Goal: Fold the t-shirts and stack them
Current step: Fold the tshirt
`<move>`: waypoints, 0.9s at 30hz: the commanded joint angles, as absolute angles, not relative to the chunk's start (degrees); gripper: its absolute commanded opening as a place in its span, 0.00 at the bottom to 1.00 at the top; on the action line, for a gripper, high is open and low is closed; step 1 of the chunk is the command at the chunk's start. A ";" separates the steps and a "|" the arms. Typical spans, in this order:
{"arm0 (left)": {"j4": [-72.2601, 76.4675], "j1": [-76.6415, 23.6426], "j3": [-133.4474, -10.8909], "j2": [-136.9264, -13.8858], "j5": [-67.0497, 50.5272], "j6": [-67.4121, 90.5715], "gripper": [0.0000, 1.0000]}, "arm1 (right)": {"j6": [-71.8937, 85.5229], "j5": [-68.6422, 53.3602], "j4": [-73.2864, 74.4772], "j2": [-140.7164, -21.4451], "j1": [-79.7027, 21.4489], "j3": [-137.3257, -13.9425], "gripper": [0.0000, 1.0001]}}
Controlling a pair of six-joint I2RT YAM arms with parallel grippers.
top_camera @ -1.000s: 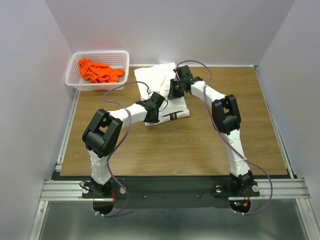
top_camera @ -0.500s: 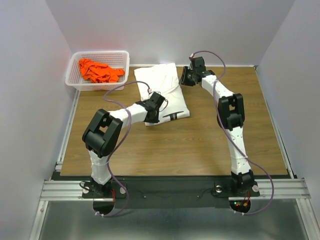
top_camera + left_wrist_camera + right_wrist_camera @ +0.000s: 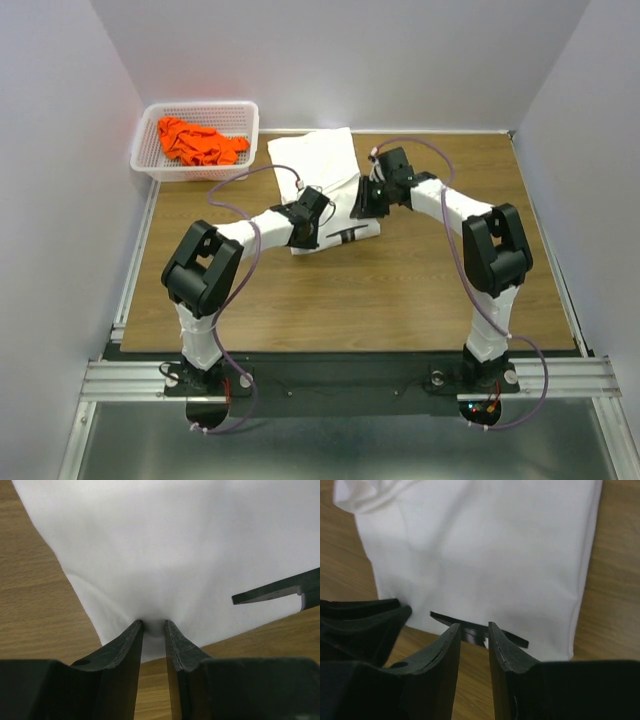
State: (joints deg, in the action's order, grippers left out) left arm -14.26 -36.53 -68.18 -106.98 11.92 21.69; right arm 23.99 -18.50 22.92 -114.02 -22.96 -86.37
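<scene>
The white t-shirt (image 3: 322, 175) lies folded on the wooden table, with a black printed mark (image 3: 346, 234) near its front edge. My left gripper (image 3: 303, 232) is at the shirt's near-left corner. In the left wrist view it (image 3: 152, 625) is shut on a puckered bit of the white cloth (image 3: 190, 555). My right gripper (image 3: 362, 205) hovers over the shirt's right side. In the right wrist view it (image 3: 474, 626) is open and empty above the black mark (image 3: 515, 639). The orange t-shirt (image 3: 198, 142) lies crumpled in the basket.
A white mesh basket (image 3: 146, 160) stands at the table's far left corner. Grey walls close in the table on the left, back and right. Bare wood (image 3: 400, 290) stretches between the shirt and the arm bases.
The right gripper left the shirt's middle, swung to the far right edge, then came back over the shirt's right side with its jaws opened. The left gripper has kept its hold.
</scene>
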 commanded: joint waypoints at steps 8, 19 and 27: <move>-24.52 -39.29 -58.54 -103.28 2.99 25.48 0.36 | 26.28 -12.40 19.25 -106.35 -21.97 -64.97 0.31; -26.89 -47.11 -47.90 -88.09 -3.09 33.39 0.43 | 27.34 -10.63 26.01 -84.83 -21.80 -46.76 0.31; -27.34 -46.93 -59.40 -86.14 9.58 32.52 0.63 | 24.78 -11.95 28.12 -82.88 -21.88 -49.92 0.31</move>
State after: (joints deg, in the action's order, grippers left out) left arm -26.98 -47.07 -53.10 -88.12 4.23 32.38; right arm 26.41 -11.88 26.65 -83.42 -21.96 -46.96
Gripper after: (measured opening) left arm 0.607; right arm 0.307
